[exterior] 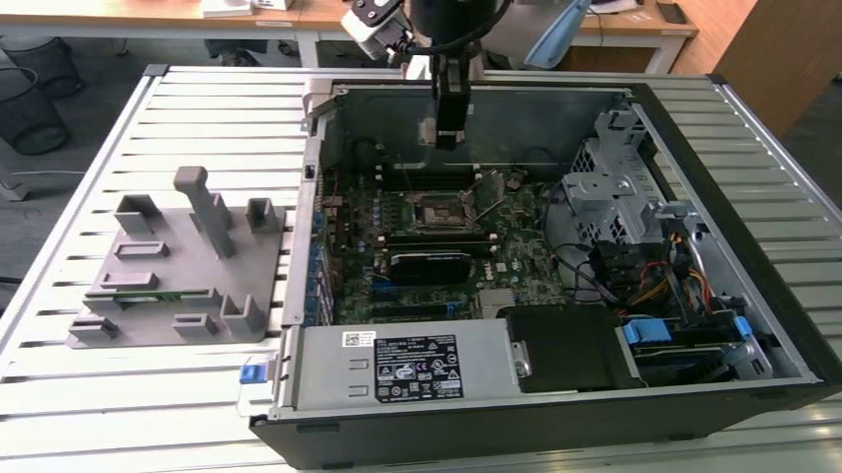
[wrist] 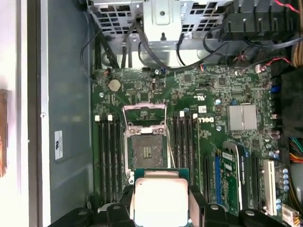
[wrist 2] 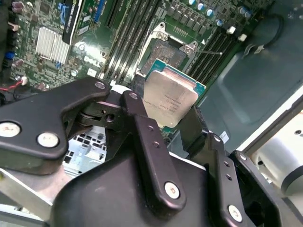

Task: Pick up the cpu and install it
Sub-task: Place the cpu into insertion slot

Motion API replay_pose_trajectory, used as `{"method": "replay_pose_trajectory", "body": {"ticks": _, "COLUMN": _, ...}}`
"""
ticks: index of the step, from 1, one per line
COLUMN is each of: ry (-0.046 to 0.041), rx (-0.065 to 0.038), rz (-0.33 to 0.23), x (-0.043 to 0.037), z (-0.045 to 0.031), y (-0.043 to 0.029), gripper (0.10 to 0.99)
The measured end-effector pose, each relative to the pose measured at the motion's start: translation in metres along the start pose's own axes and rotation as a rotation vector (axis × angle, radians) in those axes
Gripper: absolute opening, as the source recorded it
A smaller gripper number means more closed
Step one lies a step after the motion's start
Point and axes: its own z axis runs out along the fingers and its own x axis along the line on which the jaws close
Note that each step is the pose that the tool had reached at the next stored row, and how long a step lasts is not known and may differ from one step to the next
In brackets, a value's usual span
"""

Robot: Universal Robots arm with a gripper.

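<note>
Jaws clenched on cpu (wrist 2: 170,97); held clear above open socket (wrist: 147,151), upper centre of exterior view. Risk: tilt or offset on descent could bend socket pins; edge grip may slip.

The exterior view stands high and some way off. It slants down on the slatted table (exterior: 197,128) and takes in the whole open computer case (exterior: 526,123), with the arm (exterior: 455,79) entering at the upper middle of the frame.

The first wrist view looks almost straight down from close above the circuit board (wrist: 213,94). The gripper (wrist: 161,203) and the chip (wrist: 160,189) clasped in it sit at the frame's edge.

The second wrist view is nearer still and looks slantwise past the gripper (wrist 2: 168,111) at the same chip (wrist 2: 169,97).

Both wrist views share the chip, the board and the socket (wrist: 147,150) (wrist 2: 165,49). The exterior view shows that socket (exterior: 441,209) near mid-frame.
</note>
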Motion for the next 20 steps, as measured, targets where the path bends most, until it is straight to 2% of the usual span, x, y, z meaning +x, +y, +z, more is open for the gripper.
{"method": "replay_pose_trajectory", "body": {"ticks": 3, "ry": 0.0012, "rx": 0.000, "rz": -0.035, "x": 0.0001, "z": 0.0037, "y": 0.0011, "gripper": 0.541}}
{"method": "replay_pose_trajectory", "body": {"ticks": 9, "ry": 0.0014, "rx": 0.001, "rz": -0.039, "x": 0.0043, "z": 0.0149, "y": 0.0140, "gripper": 0.541}}
{"method": "replay_pose_trajectory", "body": {"ticks": 14, "ry": 0.0015, "rx": 0.001, "rz": -0.039, "x": 0.0045, "z": 0.0235, "y": 0.0138, "gripper": 0.541}}
{"method": "replay_pose_trajectory", "body": {"ticks": 20, "ry": 0.0049, "rx": 0.001, "rz": -0.039, "x": 0.0045, "z": 0.0275, "y": 0.0136, "gripper": 0.541}}
